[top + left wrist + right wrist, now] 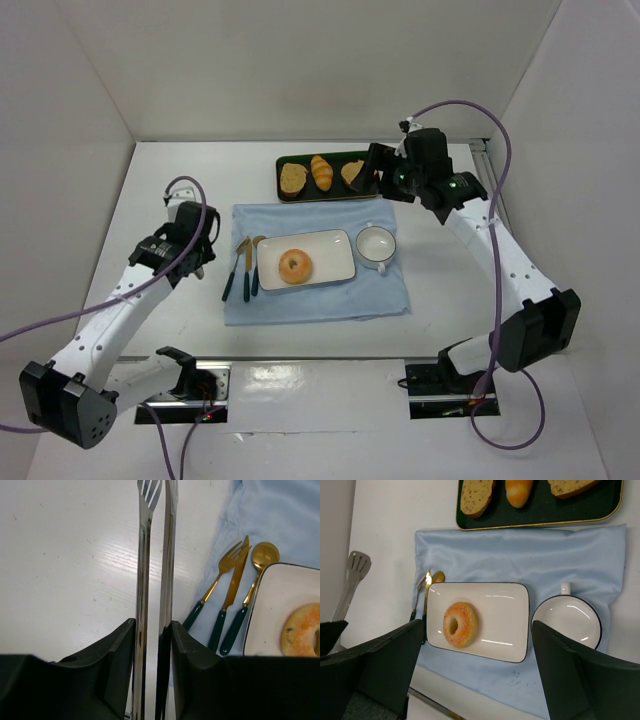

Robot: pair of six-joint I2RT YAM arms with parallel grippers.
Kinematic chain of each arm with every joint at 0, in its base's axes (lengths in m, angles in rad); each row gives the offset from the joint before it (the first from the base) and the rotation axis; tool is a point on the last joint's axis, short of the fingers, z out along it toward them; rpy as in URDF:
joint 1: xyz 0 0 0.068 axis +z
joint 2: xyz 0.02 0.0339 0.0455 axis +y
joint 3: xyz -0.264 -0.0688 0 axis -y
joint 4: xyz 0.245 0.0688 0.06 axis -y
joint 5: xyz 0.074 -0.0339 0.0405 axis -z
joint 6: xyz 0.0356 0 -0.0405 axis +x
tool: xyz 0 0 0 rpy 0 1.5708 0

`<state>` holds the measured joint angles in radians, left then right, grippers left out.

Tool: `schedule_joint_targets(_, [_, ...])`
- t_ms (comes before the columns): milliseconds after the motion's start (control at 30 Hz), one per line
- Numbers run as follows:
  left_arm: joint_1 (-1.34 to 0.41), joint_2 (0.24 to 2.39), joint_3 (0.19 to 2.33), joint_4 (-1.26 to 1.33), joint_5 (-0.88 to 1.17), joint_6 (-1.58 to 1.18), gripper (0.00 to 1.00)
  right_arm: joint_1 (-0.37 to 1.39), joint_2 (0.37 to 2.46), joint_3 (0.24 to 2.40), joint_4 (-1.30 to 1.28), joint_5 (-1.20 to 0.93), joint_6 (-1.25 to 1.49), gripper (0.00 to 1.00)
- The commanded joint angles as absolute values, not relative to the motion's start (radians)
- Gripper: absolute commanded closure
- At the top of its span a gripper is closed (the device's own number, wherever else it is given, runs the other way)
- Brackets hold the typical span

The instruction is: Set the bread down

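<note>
1. In the left middle of the top view, my left gripper [152,625] is clamped on a pair of metal tongs [142,555]. Both tong arms are pinched close together between my fingers and run up over the white table [170,180].
2. Just right of the tongs, at the left edge of the light blue cloth [380,295], lie a fork [227,565], a knife [239,570] and a spoon [265,555]. All three are gold with dark green handles and lie side by side.
3. The bread [295,266] lies flat in the left half of the white rectangular plate [335,245], at the centre of the cloth. Neither of my grippers touches it.
4. A white cup [376,243] stands on the cloth just right of the plate, with its handle towards the bottom of the frame.
5. Beyond the cloth, a dark tray [330,197] holds two toast slices [292,178] with a striped roll [321,172] between them.
6. My right gripper [375,168] hangs above the tray's right end with its fingers spread wide and nothing between them.
</note>
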<state>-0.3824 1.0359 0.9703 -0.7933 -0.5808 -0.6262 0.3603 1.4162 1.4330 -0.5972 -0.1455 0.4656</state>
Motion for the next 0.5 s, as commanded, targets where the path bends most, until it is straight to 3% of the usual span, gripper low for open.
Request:
schedule_joint_targets(0, [-0.296,1.063,0.962,-0.632,-0.477,-0.497,0.56,0.368,1.365,1.414,-0.603,-0.156,0.449,0.05])
schedule_joint_targets(167, [-0.172,1.141,0.962,-0.545,-0.390,-0.433,0.56,0.359,1.353,1.394,-0.614,-0.166,0.440,0.05])
schedule_joint_targets(467, [-0.130,1.177,0.973,-0.512,-0.344,-0.405,0.56,0.350,1.335,1.385,-0.623,-0.175,0.440,0.05])
